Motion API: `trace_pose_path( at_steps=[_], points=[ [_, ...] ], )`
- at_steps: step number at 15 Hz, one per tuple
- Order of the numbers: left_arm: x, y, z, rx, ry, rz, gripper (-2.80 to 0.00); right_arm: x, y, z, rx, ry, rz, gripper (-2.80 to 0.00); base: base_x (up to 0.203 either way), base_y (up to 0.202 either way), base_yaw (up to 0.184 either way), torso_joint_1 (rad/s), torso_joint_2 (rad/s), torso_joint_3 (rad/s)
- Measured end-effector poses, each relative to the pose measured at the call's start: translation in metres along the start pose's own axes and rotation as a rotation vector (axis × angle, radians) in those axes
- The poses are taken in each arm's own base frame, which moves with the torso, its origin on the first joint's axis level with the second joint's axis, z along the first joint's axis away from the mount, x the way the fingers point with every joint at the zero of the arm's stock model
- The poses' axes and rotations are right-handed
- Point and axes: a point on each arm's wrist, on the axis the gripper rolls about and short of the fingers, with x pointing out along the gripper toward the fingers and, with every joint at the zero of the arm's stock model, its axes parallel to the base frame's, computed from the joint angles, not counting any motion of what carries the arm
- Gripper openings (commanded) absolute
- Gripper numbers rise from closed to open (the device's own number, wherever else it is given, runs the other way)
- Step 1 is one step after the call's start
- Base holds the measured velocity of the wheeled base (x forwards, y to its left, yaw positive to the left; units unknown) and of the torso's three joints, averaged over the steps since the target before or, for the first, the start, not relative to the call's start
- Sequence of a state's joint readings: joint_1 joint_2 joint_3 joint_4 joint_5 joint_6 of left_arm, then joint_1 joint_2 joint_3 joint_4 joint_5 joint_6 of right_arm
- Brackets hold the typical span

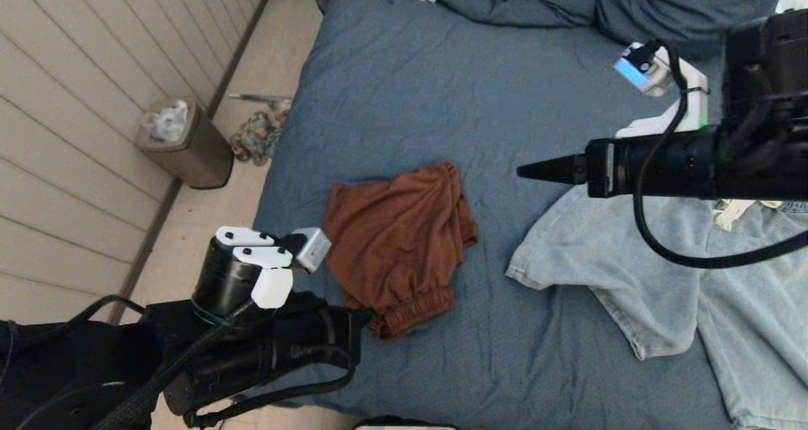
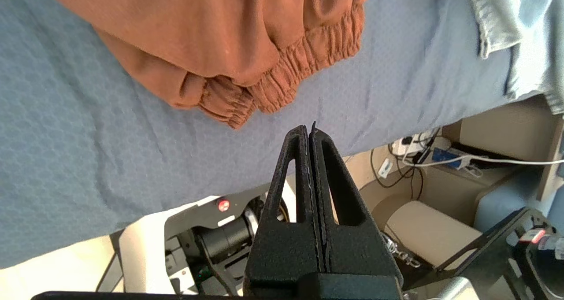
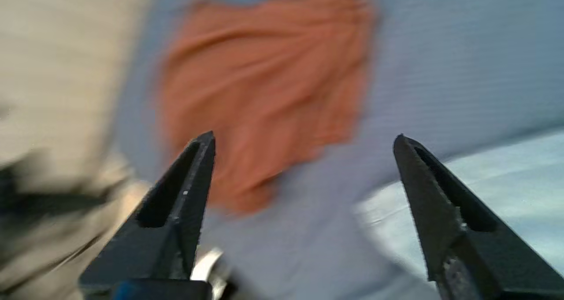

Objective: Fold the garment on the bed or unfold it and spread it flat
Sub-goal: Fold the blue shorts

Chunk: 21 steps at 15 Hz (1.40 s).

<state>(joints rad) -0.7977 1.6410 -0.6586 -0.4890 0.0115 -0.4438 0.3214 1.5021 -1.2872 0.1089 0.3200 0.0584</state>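
Note:
A rust-brown garment [image 1: 398, 247] with an elastic waistband lies bunched and partly folded on the slate-blue bed [image 1: 442, 89], near its front left. My right gripper [image 1: 524, 171] hovers above the bed to the right of it, pointing towards it. The right wrist view shows this gripper [image 3: 303, 136] open and empty, with the rust-brown garment [image 3: 264, 84] ahead. My left gripper [image 2: 308, 130] is shut on nothing, just inside the bed's front edge [image 2: 88, 159], a short way from the garment's waistband [image 2: 273, 84]. The left arm [image 1: 265, 329] sits at the lower left.
A pale blue denim garment [image 1: 663, 272] lies spread over the bed's right side. A bunched blue duvet [image 1: 568, 0] lies at the head. A brown waste bin [image 1: 189, 143] and a cloth bundle [image 1: 255, 136] are on the floor at the left. Cables [image 2: 423, 154] lie below the bed's edge.

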Motion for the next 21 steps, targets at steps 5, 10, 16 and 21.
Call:
trace_pose_path(
  at_steps=[5,10,16,21],
  points=[
    [0.009,0.002,-0.004,-0.001,-0.007,-0.003,-2.80,0.018,-0.042,-0.002,0.032,0.101,-0.210,0.00,0.000,0.000,0.000,0.000,0.00,0.000],
    [0.011,0.004,-0.009,0.001,0.013,0.003,-2.80,0.059,-0.071,-0.028,-0.033,0.284,-0.450,0.00,0.000,0.000,0.000,0.000,0.00,0.000],
    [0.014,0.005,-0.012,0.002,0.027,0.011,-2.80,0.111,-0.084,-0.070,-0.028,0.452,-0.415,0.00,0.000,0.000,0.000,0.000,0.00,0.000],
    [0.016,0.005,-0.013,0.001,0.032,0.012,-2.80,0.131,-0.096,-0.067,0.014,0.425,-0.506,0.00,0.000,0.000,0.000,0.000,0.00,0.000]
  ],
)
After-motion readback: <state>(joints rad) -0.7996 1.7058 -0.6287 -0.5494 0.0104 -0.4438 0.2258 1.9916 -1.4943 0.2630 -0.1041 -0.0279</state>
